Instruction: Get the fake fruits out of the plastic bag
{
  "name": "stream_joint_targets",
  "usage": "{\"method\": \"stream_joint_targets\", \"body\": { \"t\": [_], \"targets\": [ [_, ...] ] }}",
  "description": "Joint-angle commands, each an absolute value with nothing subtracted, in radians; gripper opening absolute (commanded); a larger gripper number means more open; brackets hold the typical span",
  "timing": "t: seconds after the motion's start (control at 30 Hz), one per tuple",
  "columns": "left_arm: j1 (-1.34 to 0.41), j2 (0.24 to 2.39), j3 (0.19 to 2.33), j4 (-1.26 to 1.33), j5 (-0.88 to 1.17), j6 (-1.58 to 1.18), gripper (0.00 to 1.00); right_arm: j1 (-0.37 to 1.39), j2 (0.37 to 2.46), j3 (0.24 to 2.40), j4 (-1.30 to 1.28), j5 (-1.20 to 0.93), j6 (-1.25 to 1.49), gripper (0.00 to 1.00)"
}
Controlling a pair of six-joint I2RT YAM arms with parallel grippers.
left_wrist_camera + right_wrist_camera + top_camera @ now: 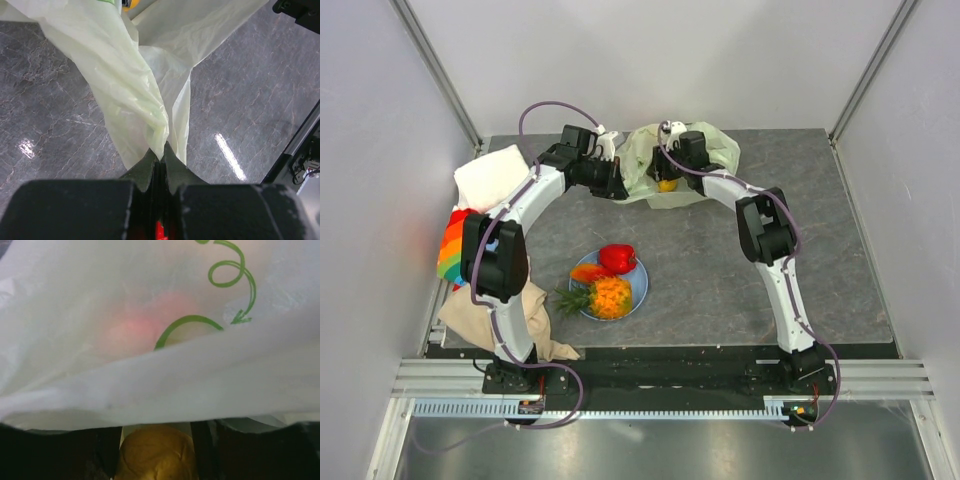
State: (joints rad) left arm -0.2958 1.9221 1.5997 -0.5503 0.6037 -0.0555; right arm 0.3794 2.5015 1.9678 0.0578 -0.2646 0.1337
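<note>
Far centre of the worktop (840, 290): the plastic bag (705, 150) lies crumpled, with both arms reaching in to it.

Left claw (160, 152): shut tight on a gathered fold of the bag's film. I hold only film there, no fruit. From that pinch the bag fans away from me, so its long axis runs from the left claw towards the far right.

Right claw (156, 432): part-way open, nose under the bag's loose edge. A yellow-orange round fruit (156, 457) fills the gap between the fingers (102, 452), and both sides look to be touching it. Whether that is a hold yet, and how firm it is, I cannot tell.

Deeper in, past the film with the green swirl print, there is a peach-pink fruit (142, 325). It is seen only as a blur through the plastic, straight ahead of the right claw and above the round one.

Already out: the red pepper (617, 257), the pineapple (608, 298) and an orange-red piece (587, 272). They sit on the light-blue plate (640, 282), near centre between the arms.

Key relation: the round fruit sits at the bag's mouth, just under the overhanging film. The plate lies back towards the arm bases, on the opposite side from the bag's depth. The right arm is the one on the fruit; the left only anchors.

My judgement is that the exit line is straight back out of the mouth, towards me. The draped film may snag and ride along.
</note>
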Motion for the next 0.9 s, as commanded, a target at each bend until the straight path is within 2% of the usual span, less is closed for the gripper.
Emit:
{"method": "stream_joint_targets", "body": {
  "t": [0.0, 0.2, 0.5, 0.57, 0.67, 0.7, 0.77, 0.8, 0.87],
  "targets": [
    [-0.290, 1.890, 1.628, -0.548, 0.597, -0.043, 0.02, 0.351, 2.392, 1.941, 0.104, -0.281, 0.153, 0.54],
    [-0.290, 1.882, 1.623, -0.549, 0.604, -0.040, 0.01, 0.281, 2.174, 1.703, 0.101, -0.345, 0.155, 0.36],
    [-0.298, 1.839, 1.591, -0.564, 0.801, -0.077, 0.02, 0.193, 1.852, 1.418, -0.174, -0.442, 0.009, 0.31],
    [-0.298, 1.790, 1.566, -0.565, 0.830, -0.098, 0.02, 0.193, 1.787, 1.382, -0.199, -0.468, -0.030, 0.36],
    [-0.308, 1.763, 1.529, -0.548, 0.804, -0.117, 0.02, 0.213, 1.793, 1.364, -0.166, -0.514, -0.048, 0.51],
    [-0.314, 1.767, 1.526, -0.540, 0.795, -0.117, 0.02, 0.224, 1.810, 1.385, -0.157, -0.494, -0.029, 0.65],
    [-0.319, 1.787, 1.532, -0.526, 0.775, -0.106, 0.02, 0.247, 1.886, 1.464, -0.147, -0.469, -0.003, 0.77],
    [-0.319, 1.796, 1.549, -0.526, 0.769, -0.106, 0.02, 0.252, 1.916, 1.492, -0.141, -0.463, 0.050, 0.98],
    [-0.319, 1.818, 1.566, -0.528, 0.765, -0.100, 0.01, 0.252, 2.011, 1.590, -0.150, -0.425, 0.109, 0.98]
  ]
}}
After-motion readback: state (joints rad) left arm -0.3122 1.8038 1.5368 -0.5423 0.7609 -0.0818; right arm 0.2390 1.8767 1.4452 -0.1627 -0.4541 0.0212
